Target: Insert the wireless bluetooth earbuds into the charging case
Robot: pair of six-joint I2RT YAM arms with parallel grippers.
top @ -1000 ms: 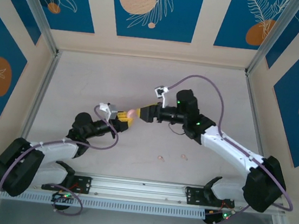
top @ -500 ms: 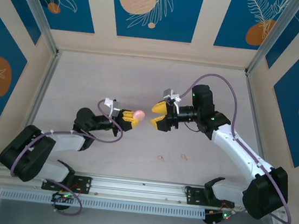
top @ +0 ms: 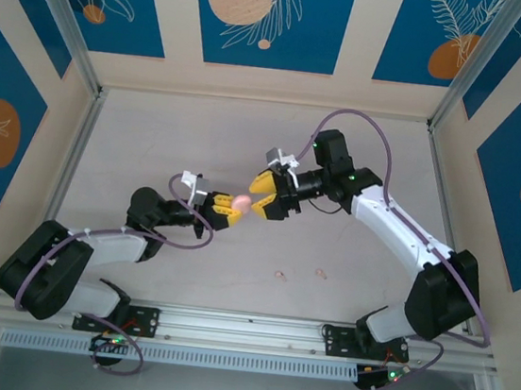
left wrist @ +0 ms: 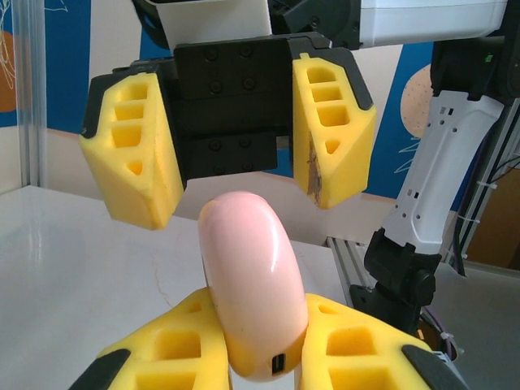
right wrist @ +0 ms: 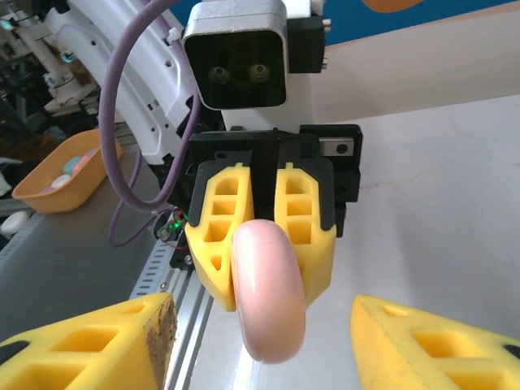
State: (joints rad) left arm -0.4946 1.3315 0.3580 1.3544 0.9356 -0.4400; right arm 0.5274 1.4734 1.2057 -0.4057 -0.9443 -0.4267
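Note:
The charging case point(top: 241, 200) is a closed, pale pink rounded shell, held above the table's middle. My left gripper point(top: 229, 206) is shut on its lower part, and in the left wrist view the case point(left wrist: 248, 276) stands edge-up between the yellow fingers point(left wrist: 171, 341), port end down. My right gripper point(top: 258, 198) faces it, open, with one finger on each side of the case's free end and not touching. From the right wrist the case point(right wrist: 268, 292) hangs between my wide-apart fingers point(right wrist: 89, 345). Two pale pink earbuds point(top: 280, 275) point(top: 320, 274) lie on the table near the front.
A metal rail point(top: 244, 326) runs along the table's near edge. Patterned blue walls close in the back and both sides. Off the table, an orange tray point(right wrist: 45, 193) holds small round items. Open tabletop lies around the earbuds.
My right gripper swung back left to the case and its jaws narrowed, now straddling the case's free end. The left gripper lifted the case slightly and is still moving slowly.

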